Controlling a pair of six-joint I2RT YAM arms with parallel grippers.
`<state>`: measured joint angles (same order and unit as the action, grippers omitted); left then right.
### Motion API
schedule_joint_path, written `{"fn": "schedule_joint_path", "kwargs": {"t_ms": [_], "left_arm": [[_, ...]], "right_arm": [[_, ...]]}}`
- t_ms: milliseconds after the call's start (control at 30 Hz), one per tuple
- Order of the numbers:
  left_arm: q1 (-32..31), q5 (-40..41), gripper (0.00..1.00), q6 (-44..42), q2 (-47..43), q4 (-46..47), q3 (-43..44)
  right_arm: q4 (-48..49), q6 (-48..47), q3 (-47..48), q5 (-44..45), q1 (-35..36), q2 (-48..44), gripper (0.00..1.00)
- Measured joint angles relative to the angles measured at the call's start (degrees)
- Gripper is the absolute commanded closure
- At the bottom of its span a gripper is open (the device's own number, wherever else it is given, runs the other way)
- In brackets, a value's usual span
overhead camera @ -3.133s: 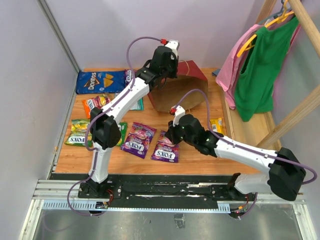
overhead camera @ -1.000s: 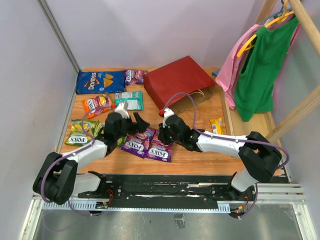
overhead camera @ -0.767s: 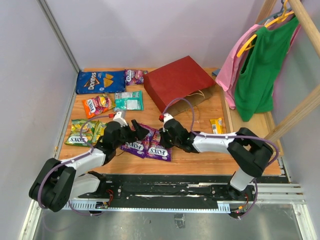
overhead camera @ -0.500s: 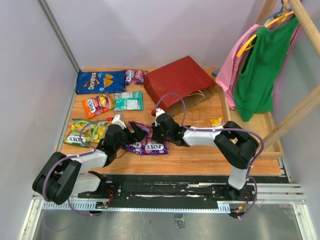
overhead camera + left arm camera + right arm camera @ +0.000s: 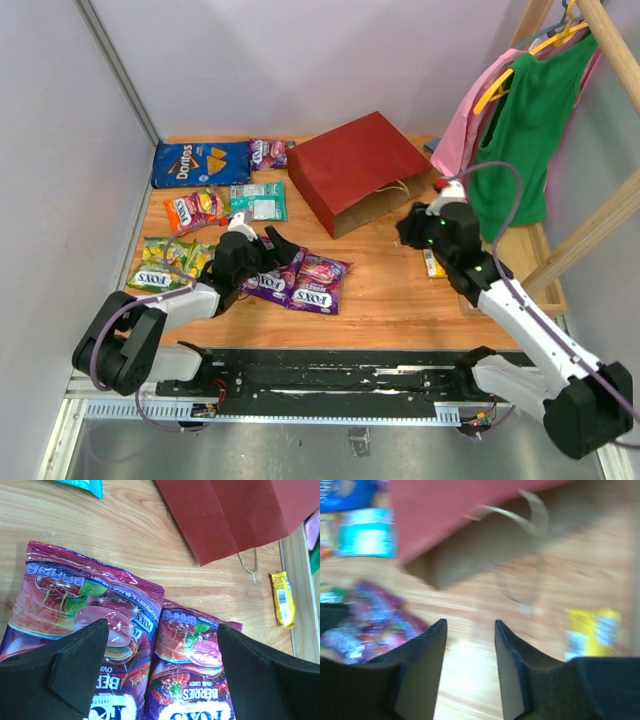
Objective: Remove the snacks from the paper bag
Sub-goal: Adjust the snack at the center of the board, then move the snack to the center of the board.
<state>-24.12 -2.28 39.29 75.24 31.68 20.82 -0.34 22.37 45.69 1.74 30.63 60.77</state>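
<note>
Red paper bag lies on its side at the back of the tabletop, its brown mouth turned toward the right front. Your left jaws stand wide apart with nothing in them, low over two purple Fox's bags that lie side by side, edges touching, near the front middle. Your right jaws are part-way open and hold nothing. They hang above the wood just in front of the bag's mouth, with the yellow bar just beside them on the right; that wrist view is blurred. The Doritos bag sits in the far left corner, a small purple packet beside it. Teal packet, orange packet and green packets lie along the left side.
</note>
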Motion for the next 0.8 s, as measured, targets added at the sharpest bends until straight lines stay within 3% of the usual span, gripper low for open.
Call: {"fn": "schedule_joint_path", "kwargs": {"t_ms": [100,200,467,567,800], "left_arm": [[0.0,-0.8,0.05,0.2,-2.6,-2.1,0.4],[0.0,-2.1,0.05,0.0,-6.7,-5.1,1.9],[0.0,-2.8,0.01,-1.8,-18.4,-15.8,7.2],[0.0,-1.5,0.00,-2.5,-22.8,-20.0,7.6],[0.3,0.1,0.00,-4.2,-26.4,-27.2,8.5]], "right_arm": [[-4.9,0.5,-6.4,0.3,-11.0,-4.2,0.54],[-9.4,0.7,-8.2,-0.6,-17.8,-0.6,0.62],[-13.6,1.0,-2.5,-1.7,-22.7,19.5,0.78],[-13.8,1.3,-0.8,-1.3,-22.6,23.9,0.76],[-15.0,1.6,-0.1,5.8,-19.6,24.4,0.56]]}}
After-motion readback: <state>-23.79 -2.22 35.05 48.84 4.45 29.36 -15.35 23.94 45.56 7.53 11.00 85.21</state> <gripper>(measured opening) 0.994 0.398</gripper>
